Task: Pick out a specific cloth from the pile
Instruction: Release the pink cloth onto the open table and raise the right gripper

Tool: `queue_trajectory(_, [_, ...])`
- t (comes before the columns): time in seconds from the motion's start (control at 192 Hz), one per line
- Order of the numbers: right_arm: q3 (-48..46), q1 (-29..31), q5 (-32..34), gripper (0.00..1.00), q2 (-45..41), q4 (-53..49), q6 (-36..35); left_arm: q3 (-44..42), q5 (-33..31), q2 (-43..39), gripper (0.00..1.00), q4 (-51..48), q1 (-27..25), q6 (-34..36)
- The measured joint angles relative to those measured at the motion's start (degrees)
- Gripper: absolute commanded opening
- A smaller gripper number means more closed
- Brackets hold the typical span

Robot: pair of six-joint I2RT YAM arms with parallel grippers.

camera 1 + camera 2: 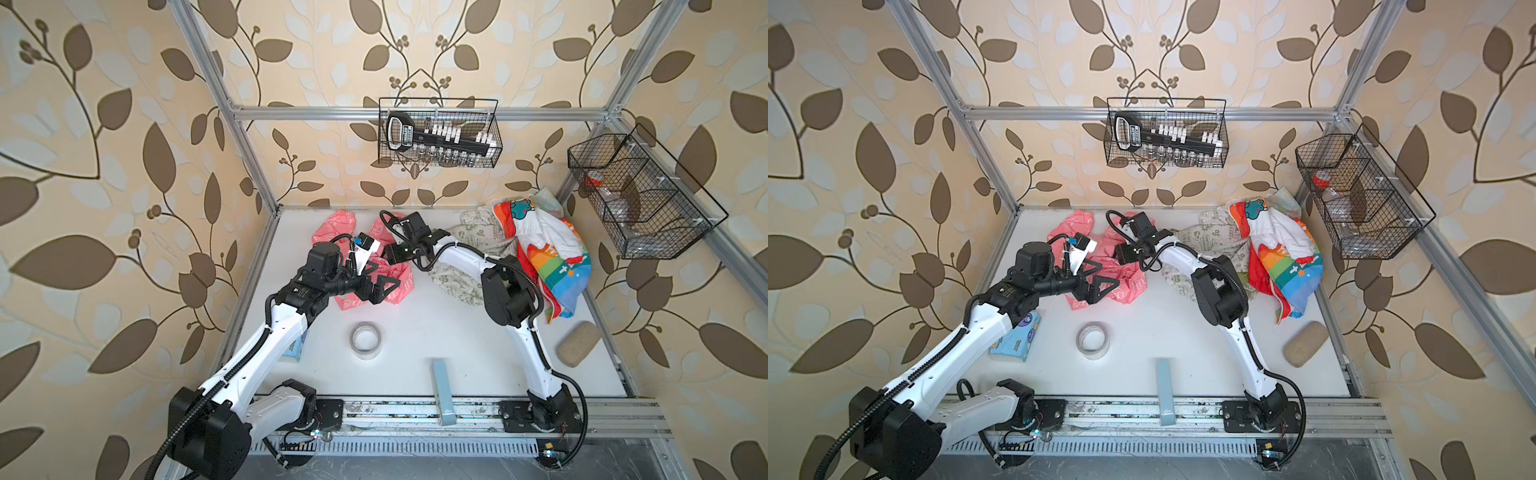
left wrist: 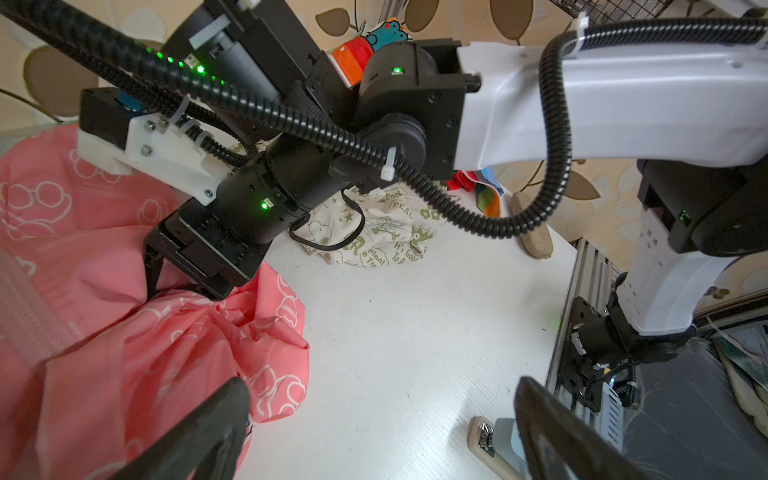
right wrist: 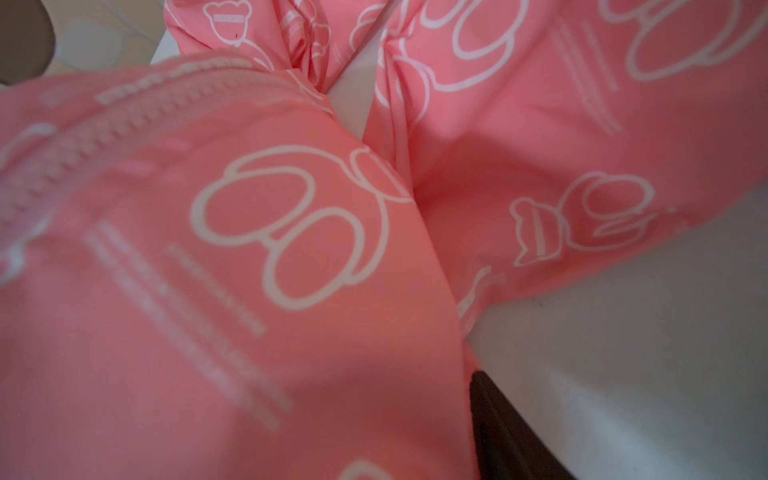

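The salmon-pink cloth (image 1: 345, 232) with white outline prints lies spread and crumpled on the white table at back left of centre, apart from the pile (image 1: 540, 241) of cream, white and rainbow-striped cloths at back right. My right gripper (image 1: 388, 257) points down into the pink cloth. Its jaws stand apart, with bunched pink fabric (image 2: 187, 307) between the fingertips. The right wrist view shows one dark finger (image 3: 503, 432), and pink cloth (image 3: 291, 249) covers the other. My left gripper (image 1: 388, 293) hovers open over the cloth's front edge, nothing between its fingers (image 2: 224, 415).
A tape roll (image 1: 365, 340), a light blue stapler (image 1: 441, 386) and a tan pad (image 1: 578, 344) lie toward the table's front. A blue tissue pack (image 1: 1015, 338) sits under the left arm. Wire baskets hang on the back wall (image 1: 438, 133) and the right wall (image 1: 640, 195).
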Motion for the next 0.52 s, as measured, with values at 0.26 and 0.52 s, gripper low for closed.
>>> queue_trajectory(0.26, [12.3, 0.2, -2.8, 0.52, 10.7, 0.6, 5.7, 0.0, 0.0, 0.0, 0.99, 0.0, 0.0, 0.0])
queue_trajectory(0.52, [16.7, 2.4, -6.0, 0.52, 15.0, 5.8, 10.0, 0.0, 0.0, 0.0, 0.99, 0.0, 0.0, 0.0])
